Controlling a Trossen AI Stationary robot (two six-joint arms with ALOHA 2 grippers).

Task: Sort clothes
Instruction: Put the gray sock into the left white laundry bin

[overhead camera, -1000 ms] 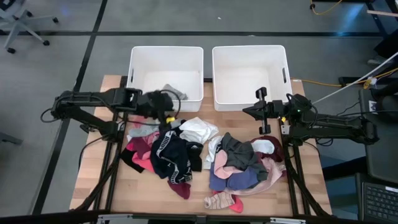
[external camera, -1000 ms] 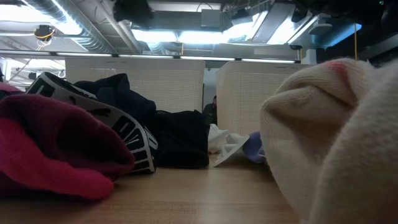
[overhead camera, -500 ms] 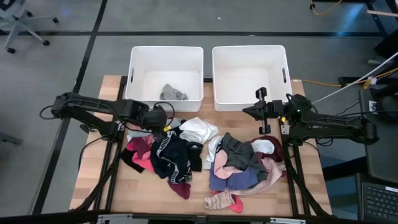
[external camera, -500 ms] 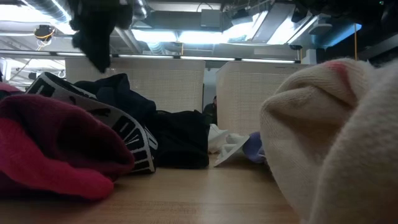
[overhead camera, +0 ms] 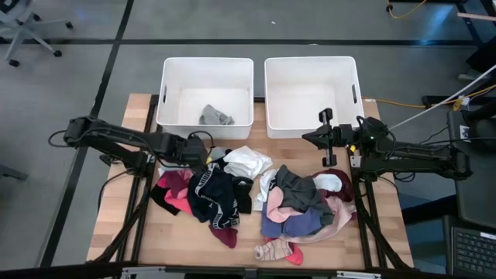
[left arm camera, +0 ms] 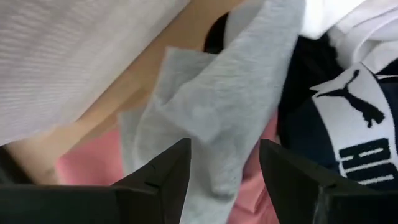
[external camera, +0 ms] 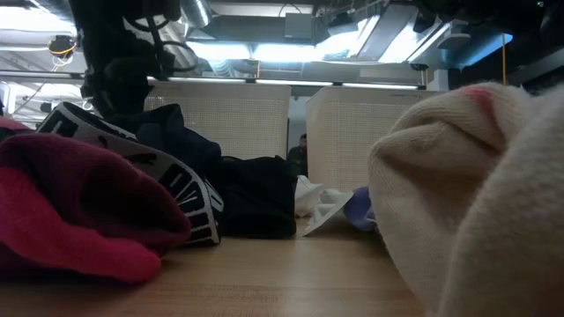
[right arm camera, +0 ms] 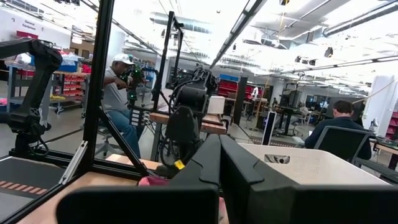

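The clothes lie in two heaps on the wooden table: a left heap (overhead camera: pixel 205 194) of pink, navy with a white band, black and maroon, and a right heap (overhead camera: pixel 302 205) of grey, blue, pink and white. A white piece (overhead camera: pixel 248 161) lies between them. My left gripper (overhead camera: pixel 203 151) hangs open over the left heap's far edge, pointing steeply down. Its fingers stand on either side of a light grey garment (left arm camera: pixel 211 106), just above it. My right gripper (overhead camera: pixel 320 138) is shut and raised near the right bin, holding nothing.
Two white bins stand at the table's far edge; the left bin (overhead camera: pixel 172 74) holds one grey piece (overhead camera: pixel 215 117), and the right bin (overhead camera: pixel 311 74) shows nothing inside. In the low view a red cloth (external camera: pixel 79 202) and a cream sock (external camera: pixel 476 194) lie close to the near edge.
My left gripper has come away from the left bin's near wall toward the table's near edge and sunk toward the left heap, rolling at the wrist and staying open. The grey piece in the bin now shows in full.
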